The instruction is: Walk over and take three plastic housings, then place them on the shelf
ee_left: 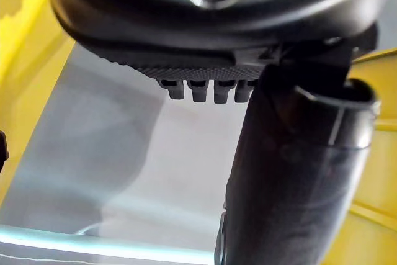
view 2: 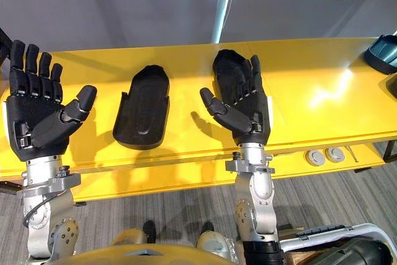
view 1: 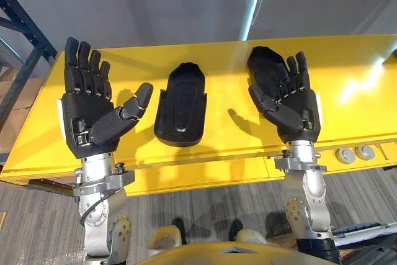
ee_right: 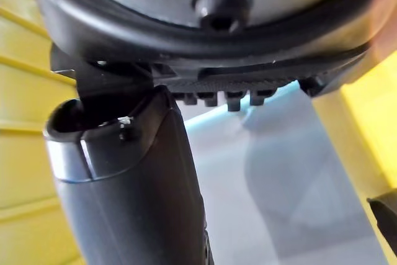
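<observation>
A black plastic housing (view 1: 181, 103) lies hollow side up on the yellow table (view 1: 347, 79), between my two hands. My left hand (view 1: 90, 113) is held palm up to its left, fingers straight and thumb spread, with nothing in it. My right hand (view 1: 291, 100) is also palm up to the right of that housing, its fingers straight and spread. A second black housing (view 1: 262, 61) shows behind the right hand's fingers, partly hidden by them. In the wrist views the left thumb (ee_left: 298, 172) and the right thumb (ee_right: 136, 178) stand free with nothing held.
Two round grey buttons (view 1: 355, 152) sit on the table's front face at the right. A blue shelf frame (view 1: 25, 35) and a cardboard box (view 1: 15, 94) stand at the left. Dark objects (view 2: 383, 52) rest at the table's far right end.
</observation>
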`<state>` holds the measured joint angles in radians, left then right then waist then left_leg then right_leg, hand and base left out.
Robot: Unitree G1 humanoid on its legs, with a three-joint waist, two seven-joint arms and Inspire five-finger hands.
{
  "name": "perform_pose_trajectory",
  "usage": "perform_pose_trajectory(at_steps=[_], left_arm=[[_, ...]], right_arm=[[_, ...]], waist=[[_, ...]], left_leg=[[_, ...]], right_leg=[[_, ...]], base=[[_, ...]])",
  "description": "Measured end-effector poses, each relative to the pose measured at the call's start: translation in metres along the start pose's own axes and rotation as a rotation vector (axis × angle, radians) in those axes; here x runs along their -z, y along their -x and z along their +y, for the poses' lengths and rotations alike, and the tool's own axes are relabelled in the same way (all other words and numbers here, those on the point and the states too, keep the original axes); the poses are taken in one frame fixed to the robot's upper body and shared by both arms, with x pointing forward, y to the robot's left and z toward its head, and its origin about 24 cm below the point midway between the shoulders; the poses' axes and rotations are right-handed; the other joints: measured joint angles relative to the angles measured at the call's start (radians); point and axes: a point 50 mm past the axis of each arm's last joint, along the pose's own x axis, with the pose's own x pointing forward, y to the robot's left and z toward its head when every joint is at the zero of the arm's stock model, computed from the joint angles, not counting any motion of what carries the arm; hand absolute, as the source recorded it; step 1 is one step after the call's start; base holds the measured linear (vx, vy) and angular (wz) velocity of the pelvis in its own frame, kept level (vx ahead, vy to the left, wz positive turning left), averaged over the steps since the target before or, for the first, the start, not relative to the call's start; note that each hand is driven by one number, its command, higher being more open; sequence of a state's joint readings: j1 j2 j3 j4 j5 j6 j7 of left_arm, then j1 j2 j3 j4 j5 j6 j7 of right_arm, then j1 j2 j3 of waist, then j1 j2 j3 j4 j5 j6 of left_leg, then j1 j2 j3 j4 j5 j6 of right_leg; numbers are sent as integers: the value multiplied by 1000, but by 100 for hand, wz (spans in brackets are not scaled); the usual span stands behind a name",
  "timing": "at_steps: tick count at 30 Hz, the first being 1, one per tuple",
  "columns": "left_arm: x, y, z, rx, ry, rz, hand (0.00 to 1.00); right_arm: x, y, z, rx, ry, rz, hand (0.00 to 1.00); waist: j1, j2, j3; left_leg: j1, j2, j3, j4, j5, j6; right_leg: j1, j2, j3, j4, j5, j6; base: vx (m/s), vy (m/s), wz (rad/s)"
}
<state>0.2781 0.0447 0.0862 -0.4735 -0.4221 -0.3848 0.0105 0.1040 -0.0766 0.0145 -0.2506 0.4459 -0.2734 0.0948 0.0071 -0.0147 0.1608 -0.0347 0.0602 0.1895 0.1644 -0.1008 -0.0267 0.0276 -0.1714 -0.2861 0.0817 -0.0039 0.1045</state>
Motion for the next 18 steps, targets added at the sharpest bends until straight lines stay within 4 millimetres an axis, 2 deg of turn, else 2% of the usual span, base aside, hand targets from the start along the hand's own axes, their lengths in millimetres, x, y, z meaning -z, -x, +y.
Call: perform_pose_trajectory(at_steps=[4,11,14,15,18], left_arm=[[0,1,2,-11,-8,5,100],[1,1,2,-24,-129,23,100],[2,2,4,-36,-134,36,100],[3,9,8,-61,-148,66,100],[3,9,8,-61,-148,66,100]], right_arm=[[1,0,6,-63,12,5,100],[-4,-2,22,-277,157,14,100],[-3,-4,28,-343,194,26,100],[5,-5,36,-331,206,47,100],[5,-4,36,-330,206,48,100]], waist=[[10,-9,-15],[14,-9,-18],[16,-9,-18],[14,16,-34],[14,16,-34]], left_leg=[[10,-13,-2,-32,14,1],[8,-20,-22,-127,68,-11],[10,-22,-34,-145,87,-4],[77,-34,-9,-252,147,-8],[77,-34,-9,-252,147,-8]], right_leg=[[9,-3,14,-25,12,4],[-12,0,-14,-37,18,4],[-13,0,-17,-37,18,4],[16,-10,-18,-52,19,6],[16,-10,-18,-52,19,6]], base=[[-4,36,4],[-2,-10,14],[28,0,13],[0,0,0],[0,0,0]])
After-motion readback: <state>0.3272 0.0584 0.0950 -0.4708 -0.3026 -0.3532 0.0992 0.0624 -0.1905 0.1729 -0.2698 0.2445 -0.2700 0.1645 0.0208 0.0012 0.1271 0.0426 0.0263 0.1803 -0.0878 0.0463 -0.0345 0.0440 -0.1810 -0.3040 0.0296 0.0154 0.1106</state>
